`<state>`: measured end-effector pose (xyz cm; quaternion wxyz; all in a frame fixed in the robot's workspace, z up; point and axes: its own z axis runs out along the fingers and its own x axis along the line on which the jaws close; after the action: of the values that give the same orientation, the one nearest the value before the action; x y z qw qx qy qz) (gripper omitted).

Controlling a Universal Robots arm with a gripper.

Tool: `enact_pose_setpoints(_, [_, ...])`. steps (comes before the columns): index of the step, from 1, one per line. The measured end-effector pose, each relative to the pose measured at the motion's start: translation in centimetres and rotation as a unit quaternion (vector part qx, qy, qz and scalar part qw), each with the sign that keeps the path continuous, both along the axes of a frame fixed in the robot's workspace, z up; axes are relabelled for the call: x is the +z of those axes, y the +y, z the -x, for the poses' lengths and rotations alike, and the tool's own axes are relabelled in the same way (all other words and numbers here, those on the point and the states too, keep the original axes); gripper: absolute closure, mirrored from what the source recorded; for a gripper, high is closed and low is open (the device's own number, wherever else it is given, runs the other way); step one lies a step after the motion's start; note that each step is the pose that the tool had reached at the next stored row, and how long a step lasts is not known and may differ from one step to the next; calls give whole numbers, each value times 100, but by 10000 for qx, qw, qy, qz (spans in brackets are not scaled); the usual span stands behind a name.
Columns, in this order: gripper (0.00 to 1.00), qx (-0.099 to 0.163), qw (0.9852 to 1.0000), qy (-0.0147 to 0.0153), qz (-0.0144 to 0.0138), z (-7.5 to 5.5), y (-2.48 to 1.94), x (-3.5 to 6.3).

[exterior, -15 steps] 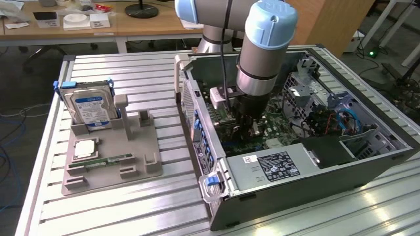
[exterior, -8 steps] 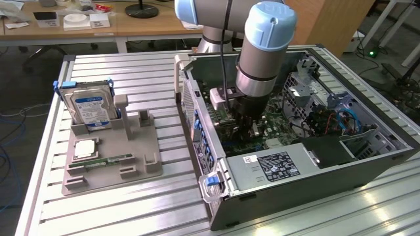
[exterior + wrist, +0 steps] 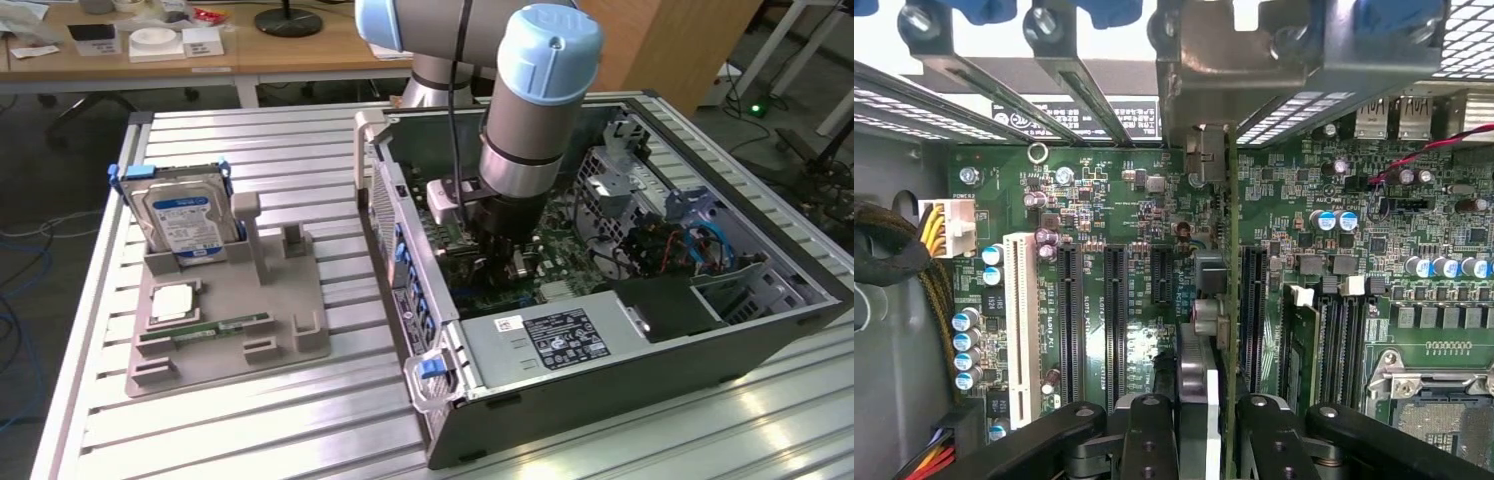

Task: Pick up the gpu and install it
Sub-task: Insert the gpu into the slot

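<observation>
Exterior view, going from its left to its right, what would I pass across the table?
Hard drive standing in the grey holder tray → open computer case, where the tool reaches down over the motherboard.

The arm (image 3: 534, 110) is built of silver-grey cylindrical tubes with pale blue rounded joint caps, a thin black cable running down its side to a black wrist section, and matte black fingers (image 3: 1151, 440) on jointed black links.

gpu (image 3: 1216, 300) seen edge-on, lower end hidden between fingers (image 3: 1149, 440), label text illegible
</observation>
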<state>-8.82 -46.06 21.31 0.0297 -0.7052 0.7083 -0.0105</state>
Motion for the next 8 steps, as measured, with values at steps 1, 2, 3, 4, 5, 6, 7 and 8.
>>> enact_pose_setpoints(1, [72,0,10000,-1,0,0,0,0])
enact_pose_setpoints(2, [72,0,10000,-3,0,0,0,0])
enact_pose_setpoints(3, [72,1,10000,-5,-2,0,0,0])
enact_pose_setpoints(4, [71,0,10000,-15,-18,-1,4,-9])
enact_pose_setpoints(5, [71,0,10000,-16,-14,-1,4,-7])
enact_pose_setpoints(6, [65,0,10000,-15,-9,-1,2,-2])
enact_pose_setpoints(7, [65,0,10000,-12,-4,0,0,7])
enact_pose_setpoints(8, [65,0,10000,-13,-5,0,0,16])
